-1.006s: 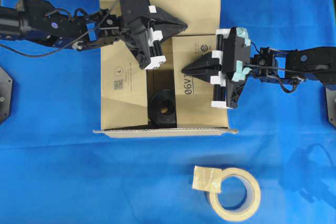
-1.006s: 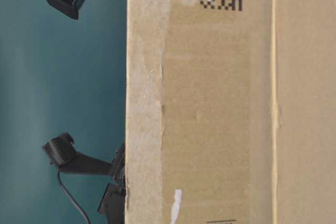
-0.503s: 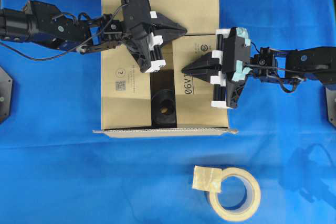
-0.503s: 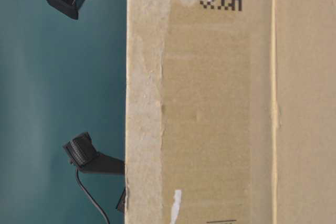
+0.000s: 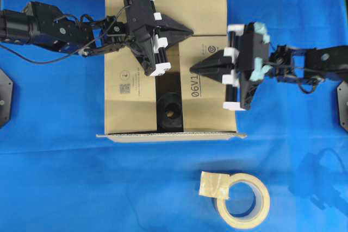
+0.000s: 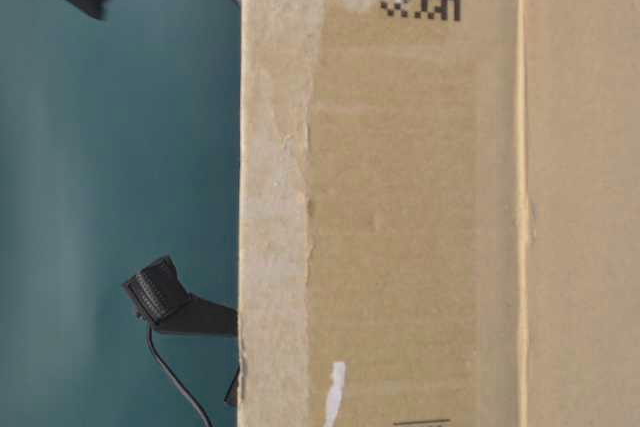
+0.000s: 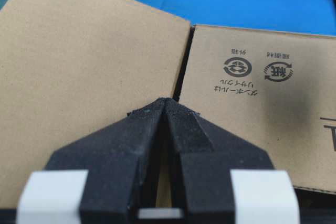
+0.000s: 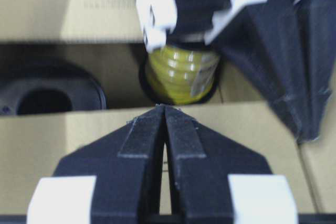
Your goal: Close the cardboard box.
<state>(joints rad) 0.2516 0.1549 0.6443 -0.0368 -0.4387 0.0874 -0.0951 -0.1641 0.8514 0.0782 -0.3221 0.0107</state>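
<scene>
Table-level view: large brown corrugated cardboard box [image 6: 430, 197] cut off at 12, 3 and 6 o'clock. Right wrist view: yellow coiled object [image 8: 181, 74] blurred, partly hidden.

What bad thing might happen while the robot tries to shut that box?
The left gripper and right gripper sit close together over the cardboard box, so they might bump. A gap is open above the black roll; a pushed flap might dip inside rather than lie flat. Both grippers are shut and only the left one presses, so a flap might spring back up.
</scene>
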